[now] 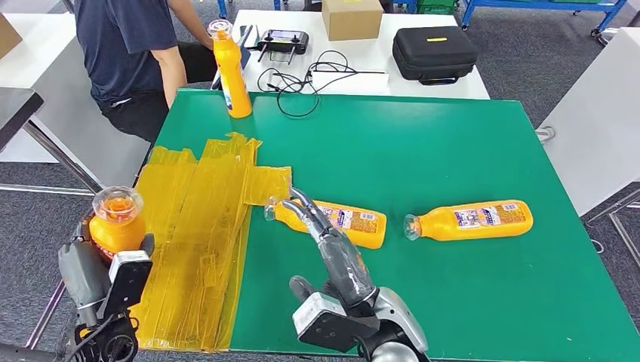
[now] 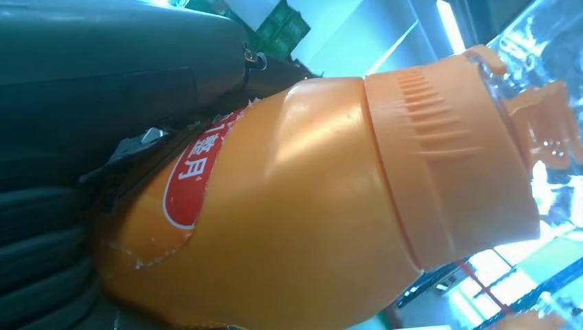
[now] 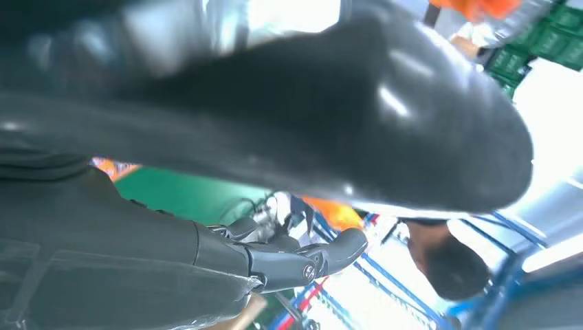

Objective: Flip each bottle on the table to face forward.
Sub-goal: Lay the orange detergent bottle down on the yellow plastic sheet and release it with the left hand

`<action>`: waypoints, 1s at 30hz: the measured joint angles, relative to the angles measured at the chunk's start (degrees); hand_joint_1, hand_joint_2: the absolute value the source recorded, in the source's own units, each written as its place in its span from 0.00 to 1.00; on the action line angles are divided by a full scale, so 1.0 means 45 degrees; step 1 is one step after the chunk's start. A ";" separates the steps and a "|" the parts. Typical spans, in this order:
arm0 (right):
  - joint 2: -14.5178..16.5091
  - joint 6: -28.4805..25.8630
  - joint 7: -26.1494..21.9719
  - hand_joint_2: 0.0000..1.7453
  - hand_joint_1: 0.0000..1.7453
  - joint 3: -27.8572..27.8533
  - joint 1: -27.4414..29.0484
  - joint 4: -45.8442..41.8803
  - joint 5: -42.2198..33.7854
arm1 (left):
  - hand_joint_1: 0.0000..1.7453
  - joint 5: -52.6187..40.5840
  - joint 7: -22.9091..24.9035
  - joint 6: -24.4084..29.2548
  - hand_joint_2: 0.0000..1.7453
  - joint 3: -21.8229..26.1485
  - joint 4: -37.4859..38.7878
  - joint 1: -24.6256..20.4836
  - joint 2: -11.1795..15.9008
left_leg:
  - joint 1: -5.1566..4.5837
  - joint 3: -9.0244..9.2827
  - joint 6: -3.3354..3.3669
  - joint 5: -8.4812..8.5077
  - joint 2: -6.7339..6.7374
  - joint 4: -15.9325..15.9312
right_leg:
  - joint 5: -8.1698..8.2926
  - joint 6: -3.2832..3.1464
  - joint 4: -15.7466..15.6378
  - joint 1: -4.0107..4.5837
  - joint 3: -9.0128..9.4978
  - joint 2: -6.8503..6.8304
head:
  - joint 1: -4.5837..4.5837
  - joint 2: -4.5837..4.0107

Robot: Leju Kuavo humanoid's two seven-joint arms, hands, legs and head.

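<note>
My left hand (image 1: 98,275) grips an orange bottle (image 1: 115,222) upright off the table's near left corner; the bottle (image 2: 309,206) with its red label lies close against that hand (image 2: 62,172). Two orange bottles lie flat on the green table (image 1: 423,151): one (image 1: 347,222) at the middle, one (image 1: 472,220) to its right. My right hand (image 1: 340,260) reaches over the middle bottle's neck end with fingers (image 1: 306,210) stretched out, holding nothing; its thumb (image 3: 344,124) stands apart from the fingers (image 3: 295,258). A third bottle (image 1: 230,72) stands upright at the far left edge.
A patch of yellow tape strips (image 1: 204,226) covers the table's left side. A person (image 1: 128,45) sits beyond the far left corner. Behind, a white table carries a black case (image 1: 434,51), a cardboard box (image 1: 351,16), a controller (image 1: 281,39) and cables (image 1: 302,83).
</note>
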 joint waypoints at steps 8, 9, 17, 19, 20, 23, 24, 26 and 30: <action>-0.0345 -0.0001 -0.0025 0.00 0.00 -0.0165 0.0117 -0.0744 -0.0010 | 1.00 -0.0027 0.0063 -0.0046 1.00 -0.0045 0.0255 0.0186 -0.0045 | 0.0003 0.0001 0.0000 0.0000 0.0000 0.0000 | 0.0000 0.0000 0.0002 0.0002 0.0000 0.0000 | -0.0001 0.0000; -0.0370 -0.0001 -0.0025 0.00 0.00 -0.0169 0.0120 -0.0774 -0.0010 | 1.00 -0.0028 0.0064 -0.0046 1.00 -0.0046 0.0276 0.0187 -0.0046 | 0.0003 0.0001 0.0000 0.0000 -0.0001 0.0000 | -0.0001 -0.0001 0.0002 0.0002 0.0001 0.0000 | 0.0000 0.0000; -0.0521 -0.0049 -0.0165 0.00 0.00 -0.0217 0.0071 -0.0847 -0.0192 | 1.00 -0.0538 0.0008 -0.0176 1.00 -0.0256 0.0496 0.0202 -0.0053 | -0.0001 0.0000 0.0000 0.0000 -0.0005 0.0000 | 0.0000 0.0000 0.0001 0.0000 0.0005 -0.0001 | 0.0000 0.0000; -0.0569 -0.0046 -0.0250 0.00 0.00 -0.0232 -0.0035 -0.0753 -0.0380 | 1.00 -0.0838 -0.0084 0.0084 1.00 -0.0595 0.0743 0.0190 -0.0058 | -0.0003 0.0001 0.0000 0.0000 -0.0006 0.0000 | 0.0000 0.0001 0.0000 -0.0002 0.0006 -0.0001 | 0.0000 0.0000; -0.0592 -0.0045 -0.0315 0.00 0.00 -0.0233 -0.0098 -0.0674 -0.0463 | 1.00 -0.0878 -0.0118 0.0248 1.00 -0.0814 0.0904 0.0176 -0.0061 | -0.0003 0.0001 0.0000 0.0000 -0.0006 0.0000 | 0.0001 0.0001 0.0000 -0.0002 0.0006 -0.0001 | 0.0001 0.0000; -0.0643 -0.0045 -0.0499 0.00 0.00 -0.0233 -0.0283 -0.0392 -0.0634 | 1.00 -0.0839 -0.0151 0.0591 1.00 -0.1487 0.1371 0.0094 -0.0062 | -0.0004 0.0001 0.0001 0.0001 -0.0006 0.0001 | 0.0002 0.0003 0.0000 -0.0003 0.0007 -0.0001 | -0.0001 0.0001; -0.0664 -0.0046 -0.0542 0.00 0.00 -0.0233 -0.0361 -0.0290 -0.0693 | 1.00 -0.0943 -0.0121 0.0644 1.00 -0.1699 0.1510 0.0045 -0.0061 | -0.0005 0.0001 0.0001 0.0001 -0.0006 0.0001 | 0.0002 0.0003 0.0000 -0.0003 0.0007 -0.0001 | -0.0002 0.0001; -0.0715 -0.0049 -0.0611 0.00 0.00 -0.0233 -0.0554 -0.0093 -0.0844 | 1.00 -0.1296 0.0017 0.0694 1.00 -0.2070 0.1789 -0.0101 -0.0058 | -0.0004 0.0001 0.0001 0.0001 -0.0007 0.0002 | 0.0003 0.0004 0.0000 -0.0003 0.0007 -0.0001 | -0.0002 0.0001; -0.0845 -0.0059 -0.0671 0.00 0.00 -0.0233 -0.1009 0.0351 -0.1283 | 1.00 -0.2421 0.0453 0.0712 1.00 -0.2843 0.2589 -0.0618 0.0001 | -0.0003 0.0002 0.0002 0.0003 -0.0009 0.0002 | 0.0005 0.0006 0.0001 -0.0002 0.0007 -0.0003 | -0.0002 0.0000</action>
